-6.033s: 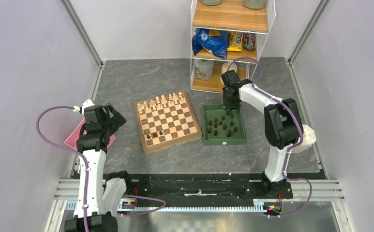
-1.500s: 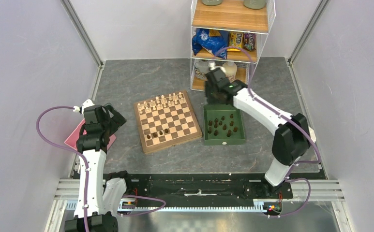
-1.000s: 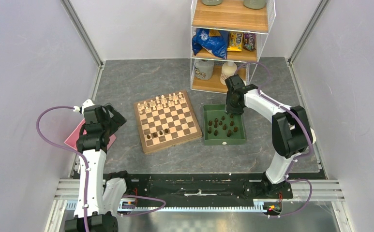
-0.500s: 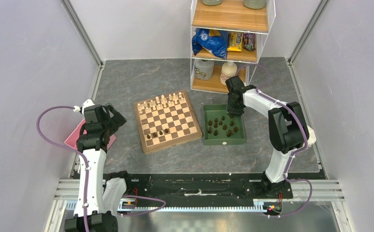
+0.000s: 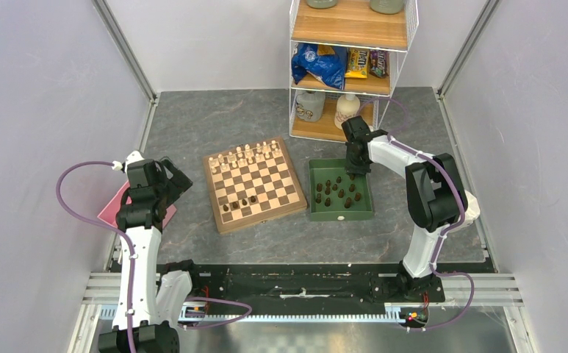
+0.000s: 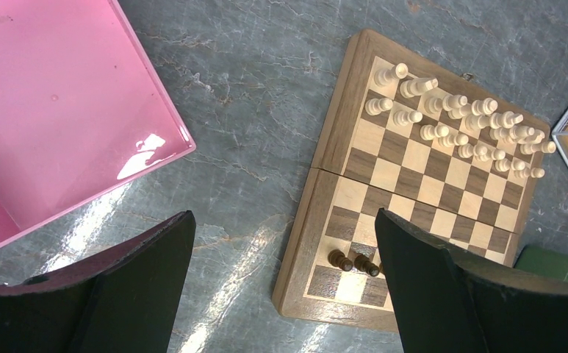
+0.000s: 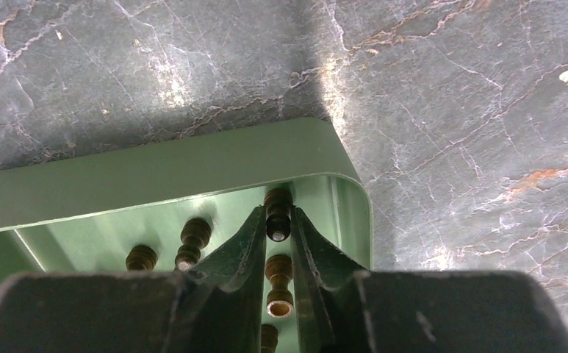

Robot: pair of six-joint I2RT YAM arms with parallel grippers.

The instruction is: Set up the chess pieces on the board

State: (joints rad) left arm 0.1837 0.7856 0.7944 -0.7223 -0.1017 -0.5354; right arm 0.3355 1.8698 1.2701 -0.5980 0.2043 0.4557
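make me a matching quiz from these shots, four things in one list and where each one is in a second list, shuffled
1 pale chessmen
2 right gripper
3 pink tray
4 left gripper

a open, above the table between pink tray and board
b on the board's far rows
c on the table, left of the board
d in the green tray, jaws closed on a dark chess piece

Pairs: 1-b, 2-d, 3-c, 4-a

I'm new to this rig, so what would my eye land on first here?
The right gripper, down in the far right corner of the dark-green rectangular tray, grips one tiny dark-brown wooden chess piece. Left of it, the checkered wooden chessboard carries pale cream wooden chessmen along its far rows.
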